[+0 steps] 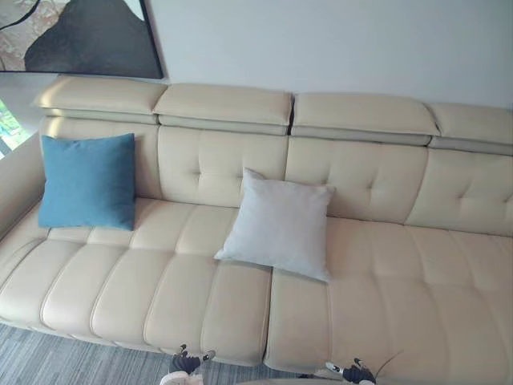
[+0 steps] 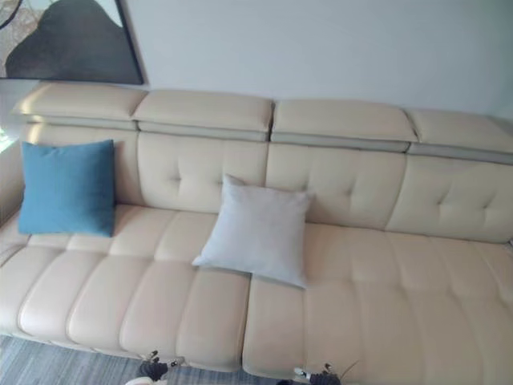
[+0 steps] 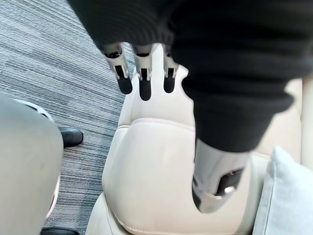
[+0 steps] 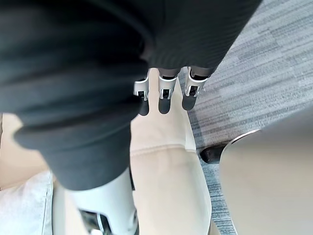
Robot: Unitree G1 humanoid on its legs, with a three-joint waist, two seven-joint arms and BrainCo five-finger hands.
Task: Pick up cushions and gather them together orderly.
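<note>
A blue cushion point(image 1: 87, 181) leans upright against the backrest at the left end of a cream leather sofa point(image 1: 385, 297). A pale grey cushion point(image 1: 278, 224) rests tilted on the seat near the middle, its top corner against the backrest. My left hand point(image 3: 146, 73) hangs over the sofa's front edge with straight fingers and nothing in it; a corner of the pale grey cushion point(image 3: 288, 196) shows past its thumb. My right hand point(image 4: 166, 90) hangs likewise over the front edge, fingers straight and empty, with the pale grey cushion point(image 4: 24, 208) off to one side.
Grey striped carpet point(image 1: 48, 361) lies in front of the sofa. A dark framed picture point(image 1: 80, 36) hangs on the wall above the sofa's left end. The right half of the seat point(image 1: 433, 281) is bare.
</note>
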